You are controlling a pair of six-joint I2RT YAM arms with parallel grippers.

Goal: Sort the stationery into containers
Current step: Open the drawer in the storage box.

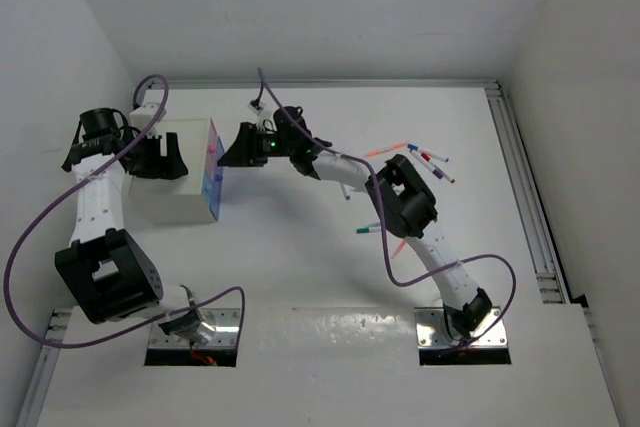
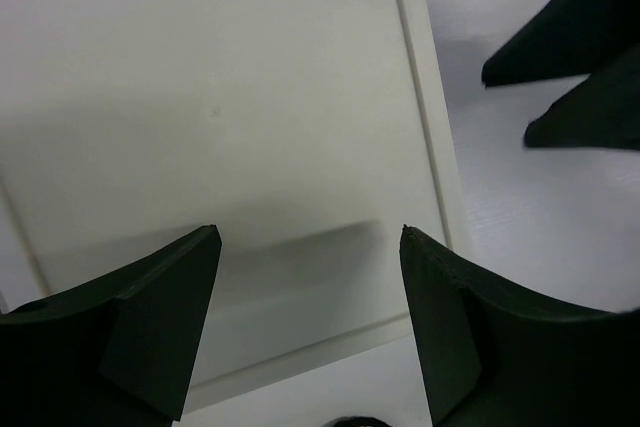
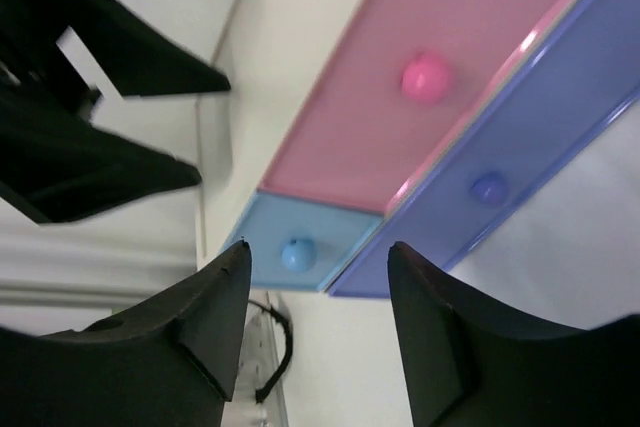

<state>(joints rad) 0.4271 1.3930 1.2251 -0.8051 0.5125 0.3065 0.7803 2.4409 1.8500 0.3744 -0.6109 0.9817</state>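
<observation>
- Right gripper point(image 3: 318, 247): black jaws apart, empty, facing the drawer fronts.
- Just ahead: pink plastic drawer point(image 3: 380, 117), round knob point(image 3: 427, 77), shut in a white block-shaped cabinet point(image 1: 170, 202).
- Well behind, beside its elbow: thin white and orange pens point(image 1: 428, 154).
- Likely step: opening a drawer. Next, pinch the knob squarely and pull straight.

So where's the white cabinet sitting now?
In the top view the white cabinet sits on the left, under the left pincer, its coloured drawer fronts facing the right pincer.
</observation>
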